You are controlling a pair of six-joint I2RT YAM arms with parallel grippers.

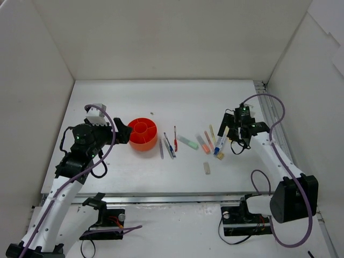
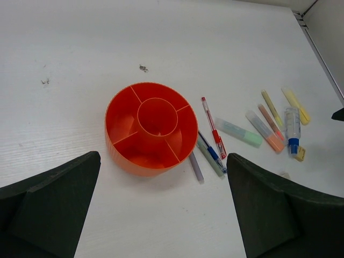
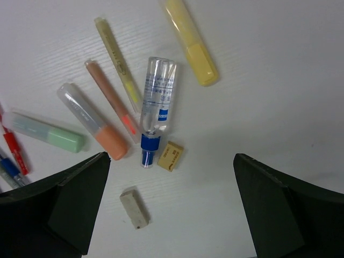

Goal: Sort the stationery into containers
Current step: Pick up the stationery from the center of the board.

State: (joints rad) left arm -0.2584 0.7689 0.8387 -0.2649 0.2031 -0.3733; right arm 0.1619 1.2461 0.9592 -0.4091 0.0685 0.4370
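— White table (image 1: 107, 102), white walls. Where are the pens (image 2: 213, 129)?
— All lying to the right of the orange bowl (image 2: 134, 164). None inside it.
— And the right gripper (image 3: 171, 204)?
— Spread wide, holding nothing, above the blue-white marker (image 3: 157, 97). So is the left gripper (image 2: 164, 204), beside the bowl.
— Easy to lift?
— Light and hard, I think, but round and smooth. Pinch its middle.
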